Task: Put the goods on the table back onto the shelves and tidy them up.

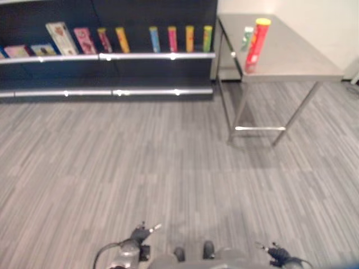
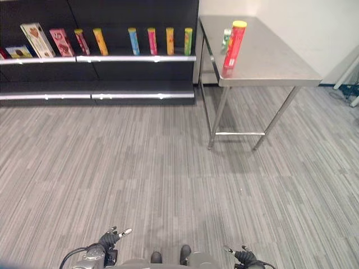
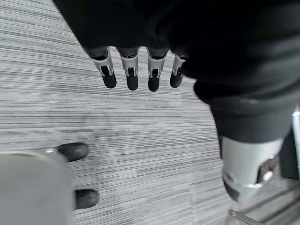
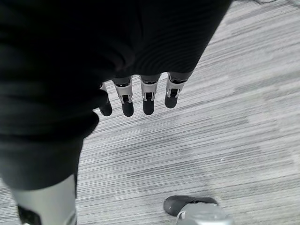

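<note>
Two items stand on the steel table (image 2: pixel 280 70), which sits at the right end of the dark shelving (image 2: pixel 140 17). Nearest the tabletop's left edge is a tall red tube with a yellow cap (image 2: pixel 234 44), upright. Just behind it, toward the far left corner, stands a smaller green and white package (image 2: pixel 226 39), partly hidden by the tube; whether the two touch cannot be made out.

On the shelf's upper ledge, four upright tubes stand in a spaced row near the right end: blue (image 2: pixel 133 41), pink (image 2: pixel 151 41), orange (image 2: pixel 169 40), green (image 2: pixel 188 40). Further left stand an orange tube (image 2: pixel 100 41), a slim red pack (image 2: pixel 82 41), a pink box (image 2: pixel 62 42) and a larger white box (image 2: pixel 37 40), leaning slightly. A low flat box (image 2: pixel 19 52) lies near the ledge's left end. The lower ledge (image 2: pixel 95 95) carries nothing that can be made out.

Grey striped floor (image 2: pixel 168 168) lies between robot and shelving; table and shelf are well apart from both hands.

Left hand (image 3: pixel 131 70): hangs low at the robot's side, fingers straight and relaxed, pointing at the floor, holding nothing.

Right hand (image 4: pixel 140 96): same posture at the other side, fingers extended in a row over the floor, nothing in its grasp.
</note>
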`<state>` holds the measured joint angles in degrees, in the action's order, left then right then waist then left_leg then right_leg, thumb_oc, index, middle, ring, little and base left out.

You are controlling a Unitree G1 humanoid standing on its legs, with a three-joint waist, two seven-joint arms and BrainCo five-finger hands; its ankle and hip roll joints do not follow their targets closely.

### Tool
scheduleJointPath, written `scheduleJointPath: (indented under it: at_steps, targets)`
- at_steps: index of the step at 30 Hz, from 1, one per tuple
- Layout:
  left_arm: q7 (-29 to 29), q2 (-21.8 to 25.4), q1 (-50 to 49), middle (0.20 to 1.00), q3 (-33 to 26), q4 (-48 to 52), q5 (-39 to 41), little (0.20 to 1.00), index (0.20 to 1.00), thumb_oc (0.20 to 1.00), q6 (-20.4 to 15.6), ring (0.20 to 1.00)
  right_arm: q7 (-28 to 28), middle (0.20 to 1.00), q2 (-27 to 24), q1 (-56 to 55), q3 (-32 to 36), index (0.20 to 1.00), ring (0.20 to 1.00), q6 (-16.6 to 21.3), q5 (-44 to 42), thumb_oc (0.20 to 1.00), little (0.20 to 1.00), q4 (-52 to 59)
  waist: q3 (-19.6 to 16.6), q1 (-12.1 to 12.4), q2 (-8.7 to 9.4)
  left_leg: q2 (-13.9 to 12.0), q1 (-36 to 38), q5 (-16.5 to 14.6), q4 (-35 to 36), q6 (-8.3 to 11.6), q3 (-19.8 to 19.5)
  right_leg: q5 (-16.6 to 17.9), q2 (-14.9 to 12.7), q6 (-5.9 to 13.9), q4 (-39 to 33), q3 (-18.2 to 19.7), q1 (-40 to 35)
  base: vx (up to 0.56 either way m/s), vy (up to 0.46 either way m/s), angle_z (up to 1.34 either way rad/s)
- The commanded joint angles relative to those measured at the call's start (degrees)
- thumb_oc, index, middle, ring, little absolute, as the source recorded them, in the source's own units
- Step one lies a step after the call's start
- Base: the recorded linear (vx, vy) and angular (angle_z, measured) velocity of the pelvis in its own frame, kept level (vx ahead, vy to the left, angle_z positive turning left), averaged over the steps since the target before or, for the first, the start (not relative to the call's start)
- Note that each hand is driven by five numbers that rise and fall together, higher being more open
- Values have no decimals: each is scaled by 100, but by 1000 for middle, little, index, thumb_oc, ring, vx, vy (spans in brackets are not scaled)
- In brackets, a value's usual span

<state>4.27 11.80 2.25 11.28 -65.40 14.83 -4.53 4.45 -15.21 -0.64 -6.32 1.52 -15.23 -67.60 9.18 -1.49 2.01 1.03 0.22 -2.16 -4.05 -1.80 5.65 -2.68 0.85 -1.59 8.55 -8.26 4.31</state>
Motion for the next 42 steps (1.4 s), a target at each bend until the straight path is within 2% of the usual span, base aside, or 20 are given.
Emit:
scheduleJointPath:
  at_steps: [1, 11, 15, 22, 42]
  targets:
    - [11, 107, 202, 1000, 0, 29, -31, 1000, 1000, 1000, -164, 1000, 34, 1000, -207, 329, -245, 1000, 1000, 86, 99, 1000, 1000, -78, -74, -113, -22, -531, 419, -372, 300, 759, -265, -447, -556, 1058, -460, 306, -513, -2, -2, 3]
    - [-35, 157, 250, 1000, 71, -72, -271, 1000, 1000, 1000, -136, 1000, -14, 1000, -281, 466, -426, 1000, 1000, 59, 368, 1000, 1000, -69, -49, -58, -23, -498, 324, -381, 257, 742, -299, -436, -601, 1081, -401, 306, -415, 0, 0, 0]
    - [-96, 263, 315, 1000, 228, -154, -694, 1000, 1000, 1000, -107, 1000, -28, 1000, -361, 560, -629, 1000, 1000, 46, 732, 1000, 1000, -27, -12, -47, -25, -496, 271, -387, 200, 750, -324, -437, -599, 1081, -370, 319, -374, 0, 0, 0]
    - [-63, 418, 447, 1000, 536, -90, -1385, 1000, 1000, 1000, -136, 1000, -16, 1000, -406, 515, -511, 1000, 1000, 60, 715, 1000, 1000, -45, -14, -106, -76, -535, 256, -371, 211, 771, -311, -470, -578, 1093, -300, 361, -314, 0, 0, 0]
    - [-136, 329, 443, 1000, 441, -134, -1145, 1000, 1000, 1000, -107, 1000, -77, 1000, -412, 395, -399, 1000, 1000, 30, 633, 1000, 1000, -184, -60, -191, -113, -623, 314, -351, 286, 829, -309, -539, -505, 1041, -294, 385, -324, 0, -5, 0]
